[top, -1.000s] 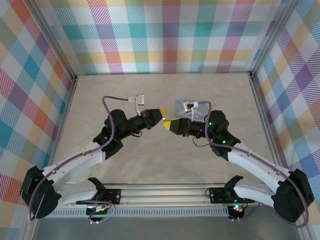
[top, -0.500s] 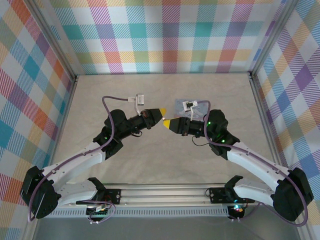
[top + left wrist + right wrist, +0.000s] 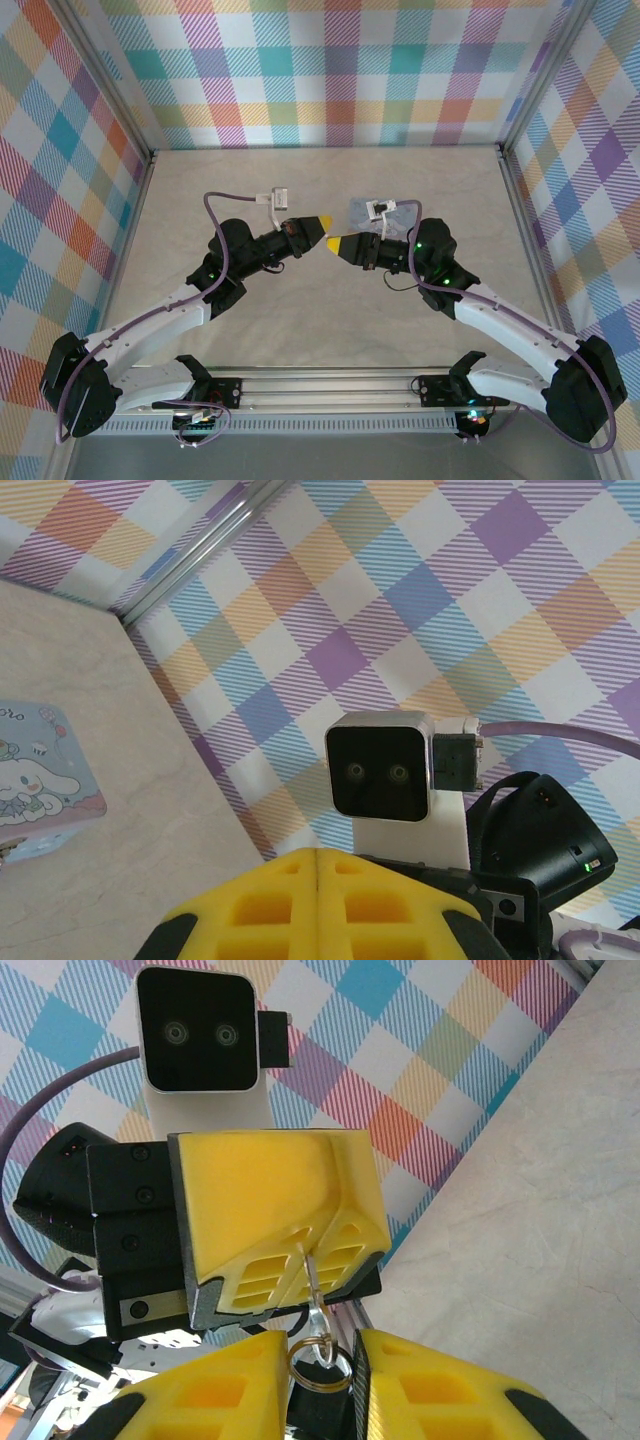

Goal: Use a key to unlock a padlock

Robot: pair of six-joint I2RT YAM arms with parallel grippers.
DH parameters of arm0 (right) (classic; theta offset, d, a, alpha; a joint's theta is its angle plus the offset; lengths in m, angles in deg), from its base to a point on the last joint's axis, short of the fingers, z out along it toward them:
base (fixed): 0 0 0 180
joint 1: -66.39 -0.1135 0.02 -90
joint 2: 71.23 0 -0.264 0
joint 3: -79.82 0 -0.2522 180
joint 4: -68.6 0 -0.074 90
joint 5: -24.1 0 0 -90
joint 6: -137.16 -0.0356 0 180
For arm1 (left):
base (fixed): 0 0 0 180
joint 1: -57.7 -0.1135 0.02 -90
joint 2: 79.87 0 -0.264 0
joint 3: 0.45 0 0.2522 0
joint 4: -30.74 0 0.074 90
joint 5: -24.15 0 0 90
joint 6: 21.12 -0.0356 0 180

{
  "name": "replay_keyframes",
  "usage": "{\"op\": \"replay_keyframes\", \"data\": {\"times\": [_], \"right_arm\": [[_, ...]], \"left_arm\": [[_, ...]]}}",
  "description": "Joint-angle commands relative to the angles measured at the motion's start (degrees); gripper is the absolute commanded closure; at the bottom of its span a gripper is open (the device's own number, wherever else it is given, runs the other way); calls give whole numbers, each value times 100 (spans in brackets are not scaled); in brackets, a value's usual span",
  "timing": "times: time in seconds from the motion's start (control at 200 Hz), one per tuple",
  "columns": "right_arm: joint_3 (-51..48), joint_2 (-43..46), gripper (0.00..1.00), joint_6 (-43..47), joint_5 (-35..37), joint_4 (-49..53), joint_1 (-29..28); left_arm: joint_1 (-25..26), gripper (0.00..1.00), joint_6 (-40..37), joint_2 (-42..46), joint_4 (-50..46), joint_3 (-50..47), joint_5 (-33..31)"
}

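Note:
My two grippers meet tip to tip above the table's middle. In the right wrist view my left gripper [image 3: 305, 1250] is shut on the thin silvery key [image 3: 318, 1295], whose shaft sticks out of the seam between its yellow pads. The key's ring [image 3: 320, 1368] sits between my right gripper's [image 3: 320, 1360] fingers and spans the narrow gap from pad to pad. From above, the left gripper [image 3: 322, 224] and right gripper [image 3: 334, 243] nearly touch. In the left wrist view the left gripper's [image 3: 315, 855] pads are pressed together. The padlock is out of view.
A light-blue cartoon tin [image 3: 362, 212] lies on the table just behind the right gripper, with its corner at the left edge of the left wrist view [image 3: 40, 780]. Checked walls with metal rails enclose the table. The right wrist camera [image 3: 380, 770] faces the left one closely.
The right gripper has barely moved. The left arm has held still.

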Motion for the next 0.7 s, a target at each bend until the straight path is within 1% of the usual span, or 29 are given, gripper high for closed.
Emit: {"op": "replay_keyframes", "data": {"times": [0.0,0.09,0.18,0.395,0.56,0.695], "right_arm": [[201,-32,75,-40,53,-128,-36],[205,-56,75,-42,41,-126,-37],[206,-65,72,-40,45,-128,-36],[190,-72,71,-31,37,-133,-37],[174,-52,73,-31,37,-100,-37],[147,-16,76,-5,69,-38,-33]], "left_arm": [[62,100,1,10,278,20,-27],[66,100,10,-3,275,18,-30],[64,100,11,-4,273,11,-39],[64,100,12,-37,251,5,-57],[67,100,21,-44,243,-3,-101],[65,100,27,-22,222,-1,-136]]}}
